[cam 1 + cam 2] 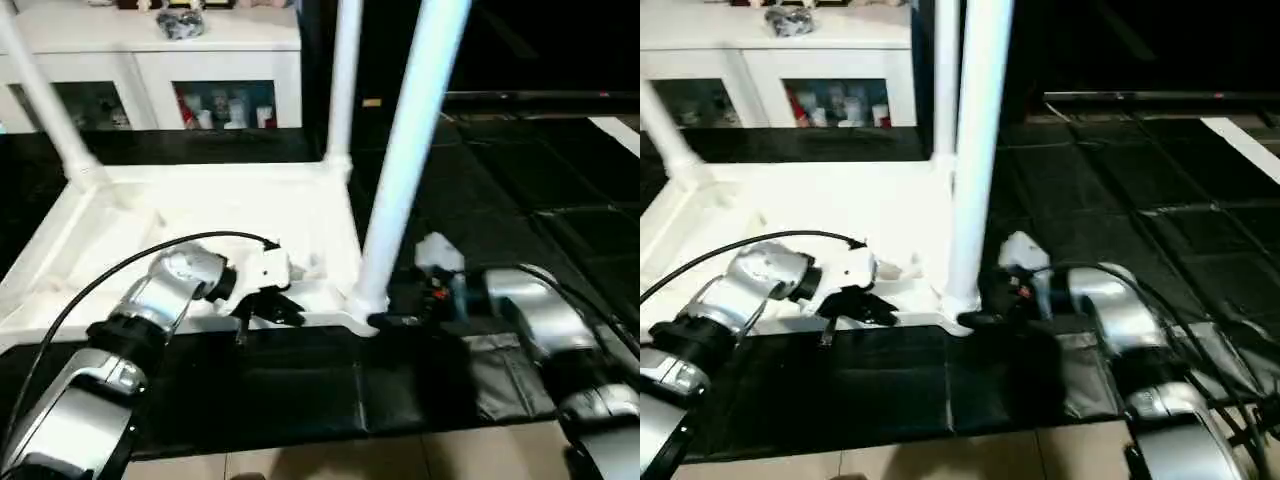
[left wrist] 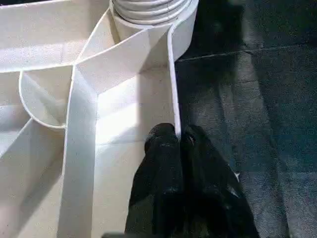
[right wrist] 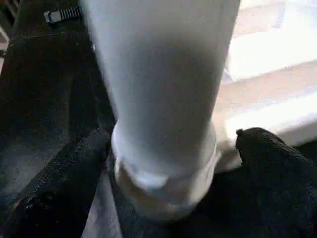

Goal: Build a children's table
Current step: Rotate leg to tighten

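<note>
Table top (image 1: 200, 215) lies upside down on the dark floor, legs up. Left gripper (image 2: 177, 141) pinches its near rim, apparently steadying it, while right gripper (image 3: 168, 148) straddles the nearest leg (image 1: 400, 190), jaws wide, holding nothing.

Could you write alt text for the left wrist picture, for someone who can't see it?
The left gripper, black fingers shut, pinches the thin side wall of an upturned white table top. Its ribbed underside faces up, a round leg socket sits at the corner, and dark floor mat lies alongside.
</note>
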Controlling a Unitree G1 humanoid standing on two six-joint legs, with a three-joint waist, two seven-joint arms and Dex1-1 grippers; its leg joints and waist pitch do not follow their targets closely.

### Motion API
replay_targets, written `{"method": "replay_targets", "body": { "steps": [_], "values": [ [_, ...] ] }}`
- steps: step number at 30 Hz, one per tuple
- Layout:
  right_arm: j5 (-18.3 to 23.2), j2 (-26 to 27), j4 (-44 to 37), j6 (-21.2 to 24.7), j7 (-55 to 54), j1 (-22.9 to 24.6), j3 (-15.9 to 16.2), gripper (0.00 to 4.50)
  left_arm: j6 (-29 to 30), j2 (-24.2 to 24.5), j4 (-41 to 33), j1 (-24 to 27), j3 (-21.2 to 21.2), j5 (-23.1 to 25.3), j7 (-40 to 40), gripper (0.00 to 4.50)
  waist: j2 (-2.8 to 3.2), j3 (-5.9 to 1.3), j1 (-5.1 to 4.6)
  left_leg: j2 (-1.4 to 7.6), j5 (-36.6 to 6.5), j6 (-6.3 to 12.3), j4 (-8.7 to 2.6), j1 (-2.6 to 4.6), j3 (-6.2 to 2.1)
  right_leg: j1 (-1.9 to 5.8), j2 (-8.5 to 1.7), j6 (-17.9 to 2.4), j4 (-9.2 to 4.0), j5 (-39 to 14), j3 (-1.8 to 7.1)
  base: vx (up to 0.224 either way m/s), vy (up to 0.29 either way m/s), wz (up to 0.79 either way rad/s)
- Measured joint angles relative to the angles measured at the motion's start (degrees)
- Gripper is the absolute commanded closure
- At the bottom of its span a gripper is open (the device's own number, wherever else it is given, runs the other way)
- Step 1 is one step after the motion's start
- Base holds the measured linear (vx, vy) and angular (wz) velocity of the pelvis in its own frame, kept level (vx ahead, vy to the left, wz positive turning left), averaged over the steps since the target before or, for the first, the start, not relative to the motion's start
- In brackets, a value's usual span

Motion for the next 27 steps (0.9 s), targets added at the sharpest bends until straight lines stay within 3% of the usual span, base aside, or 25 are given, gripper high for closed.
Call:
{"method": "replay_targets", "body": {
  "steps": [2,4,19,27],
  "values": [
    [0.2,0.5,0.8,0.1,0.9,-0.7,0.1,0.19,-0.7,-0.1,0.0,-0.1,-0.4,0.1,-0.5,4.5,-0.01,0.0,0.36,0.0,0.0,0.01,0.0,-0.01,0.0,0.0,-0.01,-0.1,0.0,0.0,0.0,0.0,0.0,0.0],
    [0.4,0.7,1.6,0.4,2.1,-1.3,0.4,0.47,-1.0,-0.1,0.0,-0.2,-0.6,0.2,-0.7,4.5,-0.01,0.0,0.51,0.0,0.0,0.03,0.0,-0.03,0.01,0.0,-0.01,-0.1,0.0,0.0,0.0,0.0,0.0,0.0],
    [0.4,1.6,6.7,-0.8,6.0,-3.2,1.1,1.66,-3.0,-0.2,1.5,-0.8,-1.0,0.3,-1.2,4.5,-0.02,0.0,0.57,0.0,0.0,0.01,0.01,0.0,0.01,0.0,-0.02,0.0,0.04,0.0,0.0,0.0,0.0,0.0],
    [0.1,1.9,7.9,-0.9,6.1,-4.0,1.3,1.75,-3.0,-0.4,2.6,-1.1,-0.7,0.3,-1.2,4.5,-0.02,0.0,0.49,0.02,0.0,-0.01,0.01,0.03,0.02,0.01,-0.02,0.1,0.07,-0.1,0.0,0.0,0.0,0.0]
  ]
}}
